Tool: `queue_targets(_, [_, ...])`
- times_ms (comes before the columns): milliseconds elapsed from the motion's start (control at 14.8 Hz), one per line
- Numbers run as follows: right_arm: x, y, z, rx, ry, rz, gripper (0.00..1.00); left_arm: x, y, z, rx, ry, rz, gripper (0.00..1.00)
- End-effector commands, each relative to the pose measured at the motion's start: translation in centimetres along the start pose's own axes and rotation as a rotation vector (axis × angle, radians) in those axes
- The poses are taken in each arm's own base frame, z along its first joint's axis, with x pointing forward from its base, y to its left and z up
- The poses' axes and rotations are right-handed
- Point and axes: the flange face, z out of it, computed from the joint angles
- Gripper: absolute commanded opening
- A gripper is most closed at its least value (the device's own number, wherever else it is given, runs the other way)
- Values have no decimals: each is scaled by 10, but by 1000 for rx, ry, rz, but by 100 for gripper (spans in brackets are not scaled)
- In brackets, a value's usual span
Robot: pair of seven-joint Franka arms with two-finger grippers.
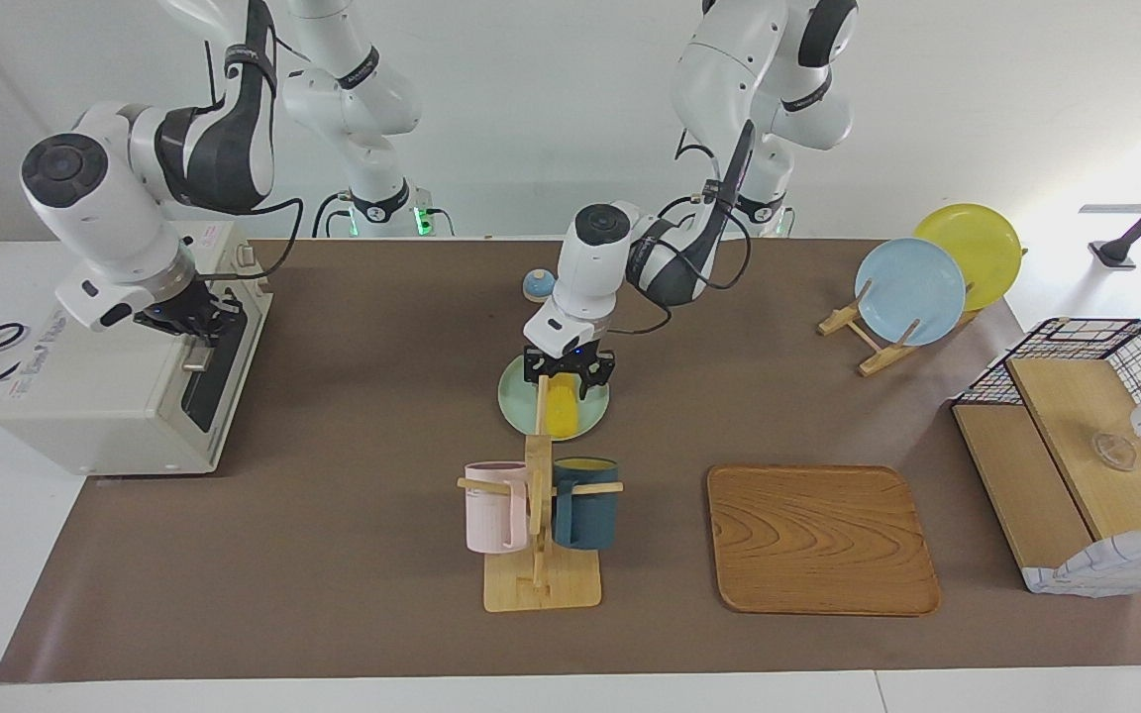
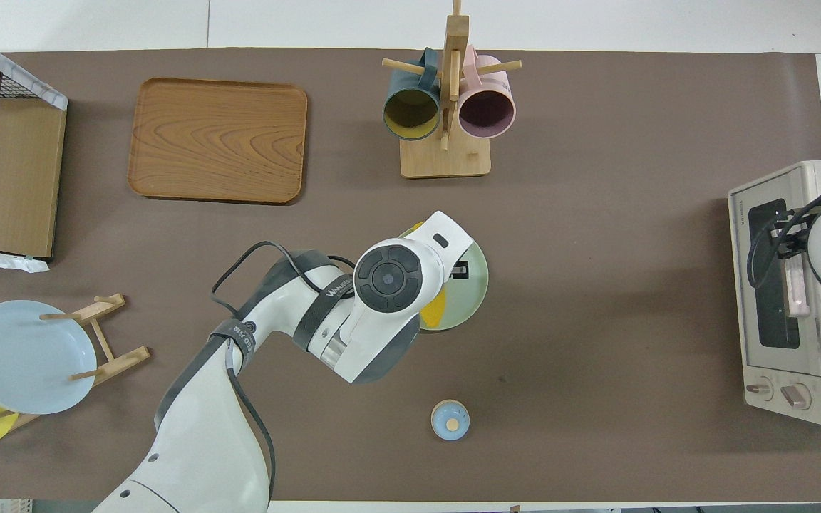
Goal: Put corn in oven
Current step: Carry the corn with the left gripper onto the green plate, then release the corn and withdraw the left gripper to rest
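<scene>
**Corn waits on its plate as left gripper hangs open above it**

Corn (image 1: 562, 413) lies on a pale green plate (image 1: 521, 411) at the centre of the facing frame, just above the mug rack (image 1: 538, 515). The left gripper (image 1: 569, 377) stands directly over it with fingers spread apart — holding nothing, though whether the tips touch the cob cannot be told. At the frame's left, the right gripper (image 1: 196, 319) sits closed at the bar handle of the oven (image 1: 115, 396), whose door looks shut.

Seen from overhead, the left gripper is hidden under its own wrist at mid-frame; only a yellow sliver of the corn (image 2: 437, 308) shows against the plate (image 2: 473, 285). The oven (image 2: 795, 299) fills the right edge, the right arm draped across its door.

The risk, as it appears: the tapered cob may roll or slip from a grip closed off-centre — and the oven door, not yet lowered, would block any delivery.
</scene>
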Motion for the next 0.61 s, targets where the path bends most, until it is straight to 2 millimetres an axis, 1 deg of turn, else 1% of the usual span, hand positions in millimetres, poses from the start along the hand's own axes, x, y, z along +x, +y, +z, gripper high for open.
queue_targets(0, [-10,4,6,-7,-12,-24,0,28,-52,-77,24,-17,-65,100])
queue_targets(135, [-12,3,8,-17,-26,-43,0,53,-90,-121,30,-7,-138,100])
queue_targets(202, [-13,3,9,-16,-30,-49,0,63,-103,-138,33,-4,-165,100])
queue_targets(270, [-15,3,13,-14,-33,-50,0,75,-123,-155,37,0,-202,100])
queue_targets(404, [-18,2,18,-14,-38,-74,0,102,-177,-188,62,-5,-265,100])
queue_targets(539, [-22,10,23,-5,-44,-60,0,122,-233,-222,80,-21,-214,100])
